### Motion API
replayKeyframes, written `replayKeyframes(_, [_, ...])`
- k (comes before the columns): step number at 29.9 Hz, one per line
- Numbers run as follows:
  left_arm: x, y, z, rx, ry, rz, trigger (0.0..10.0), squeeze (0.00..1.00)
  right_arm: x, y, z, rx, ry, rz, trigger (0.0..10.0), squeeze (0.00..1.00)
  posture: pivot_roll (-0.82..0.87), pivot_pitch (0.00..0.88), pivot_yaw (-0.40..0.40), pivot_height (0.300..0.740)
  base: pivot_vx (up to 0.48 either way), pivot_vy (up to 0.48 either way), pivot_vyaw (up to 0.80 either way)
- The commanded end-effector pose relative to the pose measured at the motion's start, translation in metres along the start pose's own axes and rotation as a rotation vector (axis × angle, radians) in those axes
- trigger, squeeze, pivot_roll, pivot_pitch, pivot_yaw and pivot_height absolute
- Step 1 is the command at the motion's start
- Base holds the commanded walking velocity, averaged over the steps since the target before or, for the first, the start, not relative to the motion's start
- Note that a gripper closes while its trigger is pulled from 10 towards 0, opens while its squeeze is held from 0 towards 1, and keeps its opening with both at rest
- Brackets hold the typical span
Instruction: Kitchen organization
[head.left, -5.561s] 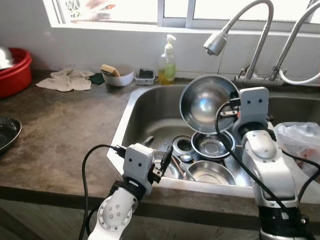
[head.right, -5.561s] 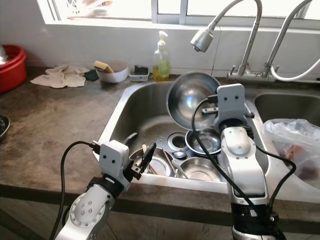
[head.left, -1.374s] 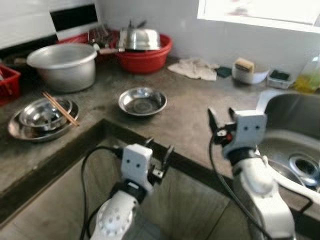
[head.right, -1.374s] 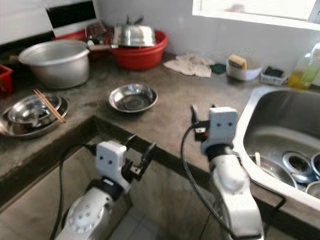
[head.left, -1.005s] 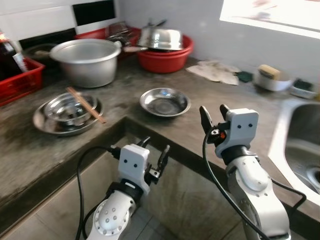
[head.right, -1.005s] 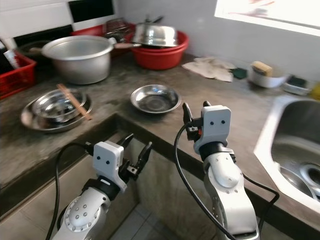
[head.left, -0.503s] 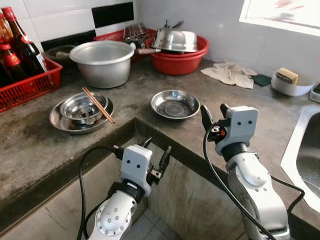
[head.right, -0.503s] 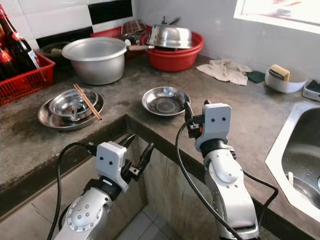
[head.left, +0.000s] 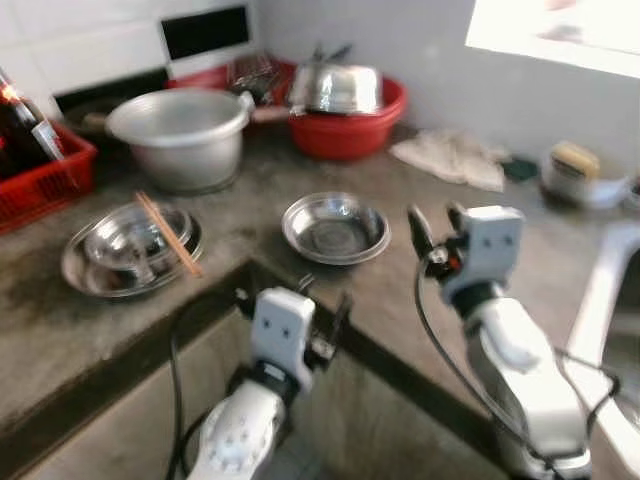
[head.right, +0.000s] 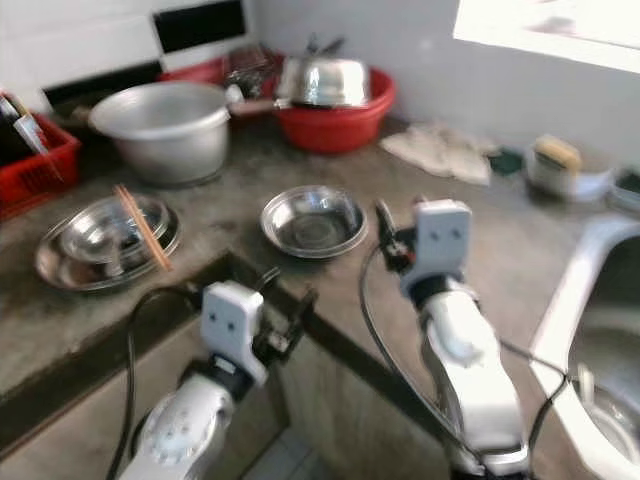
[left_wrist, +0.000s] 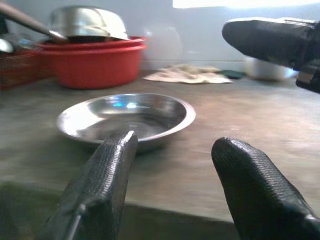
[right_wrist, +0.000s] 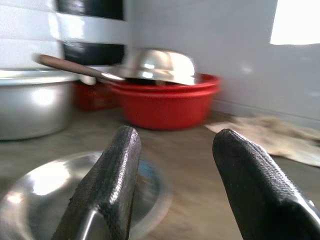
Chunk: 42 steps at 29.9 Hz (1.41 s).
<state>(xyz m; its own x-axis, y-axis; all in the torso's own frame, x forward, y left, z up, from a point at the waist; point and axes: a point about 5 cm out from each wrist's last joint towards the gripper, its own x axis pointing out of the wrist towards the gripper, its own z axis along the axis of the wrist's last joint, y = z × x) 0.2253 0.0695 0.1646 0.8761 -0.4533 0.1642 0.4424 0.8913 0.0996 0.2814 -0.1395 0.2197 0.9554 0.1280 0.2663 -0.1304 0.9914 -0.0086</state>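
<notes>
Steel bowl (head.left: 335, 227) btwn both open end effectors.

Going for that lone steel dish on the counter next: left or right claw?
Right, probably. The right claw is open above the counter, just beside the steel dish. The left claw, also open, hangs lower, in front of the counter edge, so it would need lifting first.

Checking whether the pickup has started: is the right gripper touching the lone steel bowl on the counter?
Apart. In the left eye view, bare counter shows between the right gripper and the steel bowl.
</notes>
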Motion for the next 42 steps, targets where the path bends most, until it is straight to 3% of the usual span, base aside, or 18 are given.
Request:
replayKeyframes(1, [-0.003,0.006,-0.005,0.021,0.027,0.029,10.0,0.0,0.002,0.008,-0.001,0.002,0.01,0.039,10.0,0.0,0.17,0.062,-0.048,0.74,0.0,0.0,0.0])
replayKeyframes(6, [-0.007,0.005,-0.008,0.021,0.041,0.026,10.0,0.0,0.008,0.009,0.001,-0.011,0.003,0.053,10.0,0.0,0.17,0.067,-0.049,0.74,0.0,0.0,0.0])
replayKeyframes(11, [-0.007,0.004,-0.008,0.014,0.044,0.03,10.0,0.0,0.021,0.006,-0.004,-0.086,0.034,0.043,10.0,0.0,0.17,0.082,-0.056,0.74,0.0,0.0,0.52])
replayKeyframes(18, [-0.01,0.002,-0.008,0.008,0.052,0.026,10.0,0.0,0.043,-0.002,-0.013,-0.059,0.133,-0.032,10.0,0.0,0.17,0.097,-0.059,0.74,0.0,0.0,0.0])
replayKeyframes(19, [-0.01,0.001,-0.009,0.004,0.058,0.023,10.0,0.0,0.053,-0.009,-0.02,-0.061,0.212,-0.094,10.0,0.0,0.18,0.105,-0.063,0.74,0.0,0.0,0.0])
replayKeyframes(21, [-0.012,-0.001,-0.009,-0.001,0.061,0.019,10.0,0.0,0.06,-0.013,-0.021,-0.083,0.232,-0.126,10.0,0.0,0.18,0.113,-0.066,0.74,0.0,0.0,0.0])
replayKeyframes(28, [-0.015,-0.008,-0.009,-0.027,0.069,-0.012,10.0,0.0,0.073,-0.015,-0.023,-0.083,0.28,-0.088,10.0,0.0,0.18,0.136,-0.07,0.74,0.0,0.0,0.0])
replayKeyframes(29, [-0.016,-0.009,-0.009,-0.029,0.072,-0.014,10.0,0.0,0.076,-0.017,-0.024,-0.068,0.294,-0.094,10.0,1.0,0.18,0.144,-0.074,0.74,0.0,0.0,0.0])
replayKeyframes(33, [-0.02,-0.013,-0.009,-0.042,0.082,-0.023,10.0,0.0,0.09,-0.021,-0.019,0.001,0.345,-0.111,10.0,1.0,0.19,0.157,-0.083,0.74,0.0,0.0,0.0])
replayKeyframes(34, [-0.02,-0.014,-0.009,-0.043,0.082,-0.023,10.0,0.0,0.093,-0.022,-0.017,0.02,0.352,-0.112,10.0,0.06,0.19,0.158,-0.083,0.74,0.0,0.0,0.0])
replayKeyframes(35, [-0.02,-0.014,-0.009,-0.044,0.083,-0.022,10.0,0.0,0.095,-0.022,-0.016,0.032,0.359,-0.111,10.0,0.0,0.18,0.159,-0.084,0.74,0.0,0.0,0.0])
replayKeyframes(42, [-0.02,-0.014,-0.009,-0.047,0.087,-0.019,10.0,0.0,0.102,-0.021,-0.017,0.061,0.487,-0.049,10.0,0.0,0.18,0.158,-0.09,0.74,0.0,0.0,0.0])
